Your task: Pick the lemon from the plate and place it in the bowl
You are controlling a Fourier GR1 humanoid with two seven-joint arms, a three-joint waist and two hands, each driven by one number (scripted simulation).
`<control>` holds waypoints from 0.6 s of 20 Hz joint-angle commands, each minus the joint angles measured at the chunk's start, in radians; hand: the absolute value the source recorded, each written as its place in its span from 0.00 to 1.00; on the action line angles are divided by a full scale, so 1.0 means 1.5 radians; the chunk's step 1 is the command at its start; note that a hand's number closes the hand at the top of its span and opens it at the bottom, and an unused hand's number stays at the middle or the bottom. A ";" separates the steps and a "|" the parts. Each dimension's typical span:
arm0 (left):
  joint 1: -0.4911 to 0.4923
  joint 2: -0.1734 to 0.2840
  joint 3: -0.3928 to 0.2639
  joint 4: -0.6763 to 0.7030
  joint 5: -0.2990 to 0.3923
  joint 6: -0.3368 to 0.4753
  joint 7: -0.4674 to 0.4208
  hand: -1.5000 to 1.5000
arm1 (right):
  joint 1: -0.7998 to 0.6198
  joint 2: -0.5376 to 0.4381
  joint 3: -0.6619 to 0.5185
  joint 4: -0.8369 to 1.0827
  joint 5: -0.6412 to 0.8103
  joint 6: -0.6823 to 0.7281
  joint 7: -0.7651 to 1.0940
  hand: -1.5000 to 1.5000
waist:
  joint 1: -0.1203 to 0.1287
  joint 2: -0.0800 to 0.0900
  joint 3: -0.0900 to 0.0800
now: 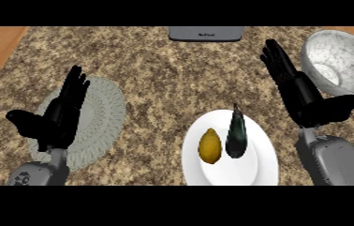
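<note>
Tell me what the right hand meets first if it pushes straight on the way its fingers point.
Probably nothing: the right hand points up-left over bare counter, passing left of the bowl.

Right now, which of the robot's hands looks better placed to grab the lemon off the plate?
Probably the right hand. It is open between the white plate holding the lemon and the bowl. The left hand is open over the grey mat, farther from both.
</note>
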 commanded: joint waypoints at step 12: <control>0.029 0.102 0.075 0.035 -0.057 0.007 0.009 0.50 | 0.209 -0.088 0.062 -0.171 0.424 -0.249 0.231 0.00 | -0.084 -0.020 -0.003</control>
